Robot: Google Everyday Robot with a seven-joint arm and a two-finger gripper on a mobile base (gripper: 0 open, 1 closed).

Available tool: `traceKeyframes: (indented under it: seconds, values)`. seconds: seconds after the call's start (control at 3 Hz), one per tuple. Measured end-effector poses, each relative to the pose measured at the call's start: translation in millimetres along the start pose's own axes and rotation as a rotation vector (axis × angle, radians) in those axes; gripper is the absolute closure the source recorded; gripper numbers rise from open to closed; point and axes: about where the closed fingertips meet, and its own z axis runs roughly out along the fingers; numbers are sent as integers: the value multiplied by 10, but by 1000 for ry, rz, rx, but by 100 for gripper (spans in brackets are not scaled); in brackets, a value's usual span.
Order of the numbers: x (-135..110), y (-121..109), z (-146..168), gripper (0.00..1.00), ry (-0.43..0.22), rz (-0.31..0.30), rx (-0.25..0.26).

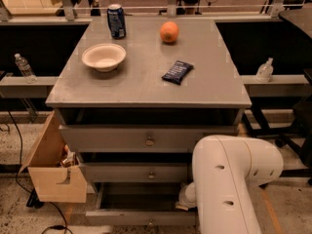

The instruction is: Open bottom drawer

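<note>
1. The grey cabinet (pixel 146 89) fills the middle of the view, its flat top carrying four small things and its three drawers stacked below.
2. My white arm (pixel 229 179) comes up from the lower right and bends down beside the cabinet's right front corner.
3. The top drawer (pixel 126 139) and the middle drawer (pixel 131 172) stand partly open, each with a small knob at its centre.
4. The bottom drawer (pixel 136 217) stands out from the cabinet at floor level, and a dark hollow shows behind its slim front panel.
5. A cardboard box (pixel 53 182) leans against the cabinet's left side.
6. On top, a pale bowl (pixel 103 57) sits at the left, a blue can (pixel 116 21) stands behind it, an orange (pixel 169 32) lies at the back, and a dark packet (pixel 177 72) lies near the middle.
7. My gripper (pixel 184 203) seems to be at the right end of the bottom drawer's opening, mostly hidden by my arm. I cannot tell how far open it is or whether it has hold of anything.
</note>
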Motion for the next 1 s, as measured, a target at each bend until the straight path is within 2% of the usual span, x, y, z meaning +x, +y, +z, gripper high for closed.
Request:
traceKeyframes:
  seconds: [0.33,1.0]
  values:
    - [-1,-5,2,18,0,0,0]
    - [-25,78,-18,65,21,26,-8]
